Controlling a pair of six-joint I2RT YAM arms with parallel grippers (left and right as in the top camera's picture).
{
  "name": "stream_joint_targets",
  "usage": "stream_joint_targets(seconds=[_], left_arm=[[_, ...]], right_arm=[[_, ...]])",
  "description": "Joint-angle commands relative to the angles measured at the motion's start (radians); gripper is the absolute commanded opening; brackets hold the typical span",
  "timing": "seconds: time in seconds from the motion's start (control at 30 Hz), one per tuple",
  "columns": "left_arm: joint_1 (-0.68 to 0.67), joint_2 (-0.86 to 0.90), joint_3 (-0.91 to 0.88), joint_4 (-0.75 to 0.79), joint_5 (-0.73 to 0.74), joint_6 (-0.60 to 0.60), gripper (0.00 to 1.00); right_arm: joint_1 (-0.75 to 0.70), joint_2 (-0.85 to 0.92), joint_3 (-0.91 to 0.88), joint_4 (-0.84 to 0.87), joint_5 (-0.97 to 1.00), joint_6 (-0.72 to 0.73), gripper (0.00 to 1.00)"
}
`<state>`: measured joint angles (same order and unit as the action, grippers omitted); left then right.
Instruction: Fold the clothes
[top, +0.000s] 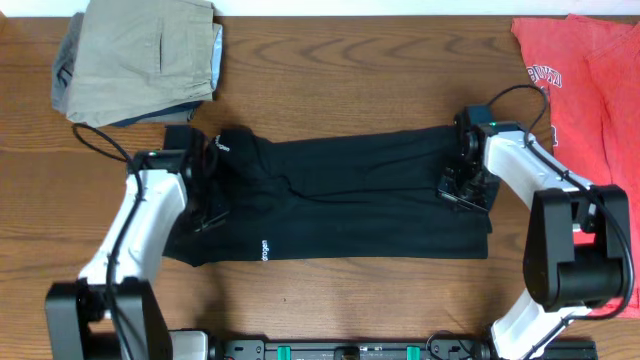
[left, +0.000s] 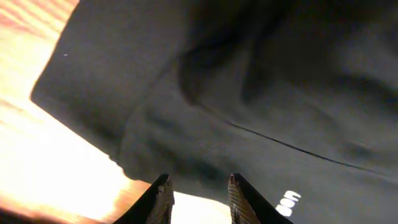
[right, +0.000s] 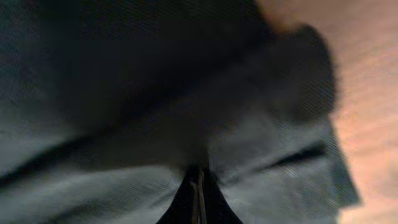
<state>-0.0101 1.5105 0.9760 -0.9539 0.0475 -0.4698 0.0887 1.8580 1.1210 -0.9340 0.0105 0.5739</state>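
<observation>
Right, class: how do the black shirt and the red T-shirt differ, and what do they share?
The black shirt lies mid-table, folded into a long band; the red T-shirt lies at the right edge, partly out of view. The black shirt bears small white lettering, the red T-shirt larger white print. Both rest on the wooden table.

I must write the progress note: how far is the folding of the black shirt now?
Done: the black shirt lies as a long narrow band, so its sides look folded in. In hand: the right gripper is shut, pinching the shirt's right end; the left gripper is open at the left end, holding nothing. Left: folding the band across.
</observation>
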Motion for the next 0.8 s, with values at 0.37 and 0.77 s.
stream_joint_targets(seconds=[0.37, 0.77], left_arm=[[-0.041, -0.104, 0.001, 0.386, 0.148, -0.071, 0.8], [0.114, 0.154, 0.107, 0.583, 0.17, 0.084, 0.83]], right_arm=[[-0.009, -0.249, -0.004, 0.011, -0.042, -0.129, 0.75], [0.021, -0.249, -0.004, -0.008, -0.082, -0.216, 0.75]])
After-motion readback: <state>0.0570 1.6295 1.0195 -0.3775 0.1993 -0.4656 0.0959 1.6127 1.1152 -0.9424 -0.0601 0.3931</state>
